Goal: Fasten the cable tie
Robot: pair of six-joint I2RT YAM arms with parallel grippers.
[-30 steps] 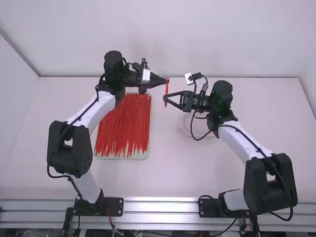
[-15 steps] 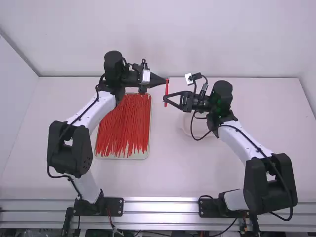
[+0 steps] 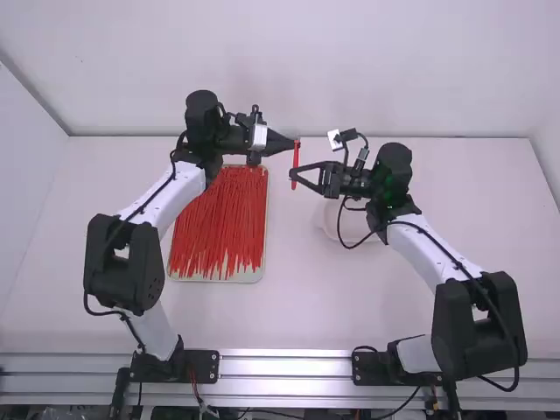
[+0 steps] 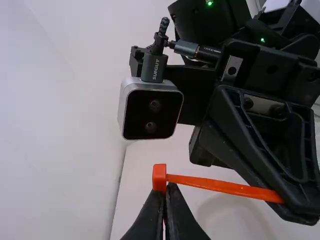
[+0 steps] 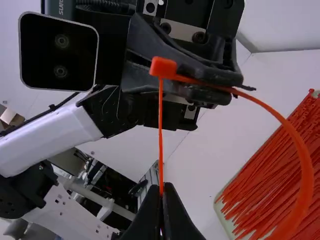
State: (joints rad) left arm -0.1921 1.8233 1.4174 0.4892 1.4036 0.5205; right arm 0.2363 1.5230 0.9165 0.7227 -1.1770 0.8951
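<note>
Threading: my left end effector (image 4: 163, 202) clamps the tie (image 4: 215, 186) by its head (image 4: 159, 176), and my right end effector (image 5: 161, 196) clamps the strap (image 5: 160, 130). Next, align tail with head.

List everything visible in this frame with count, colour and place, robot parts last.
held cable tie: one, red, in the air between the two grippers, over the table's far middle.
loose cable ties: a pile too many to count, red, on the tray.
tray: one, pale, on the table's left half.
pale object: one, whitish, on the table beneath the right arm; cannot tell what it is.
table: one, white.
mounting rail: one, metal, along the near edge, under both arm bases.
left gripper: one, black, shut on the held cable tie beside its head.
right gripper: one, black, shut on its strap.
</note>
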